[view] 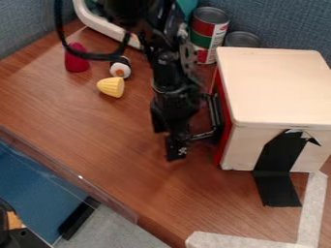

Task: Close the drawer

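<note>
In the camera view, the black robot arm (169,68) comes down from the top. Its gripper (173,140) hangs low over the brown wood table (97,131), just beside the black handle (215,116) of the drawer. The gripper is open. The drawer (223,140) is in the side of the pale box (275,87) that faces the arm. Its red front is right up by the box, but I cannot tell if it is pushed in all the way.

Black tape (278,167) runs down the box onto the table, and whitish tape (311,208) makes a corner near it. Left of the arm are a dark red toy (76,59), a little black and white toy (120,69) and a yellow bumpy toy (111,87). A black cord (94,57) loops above them. Behind the arm stands a can (208,35) with red and green on it.
</note>
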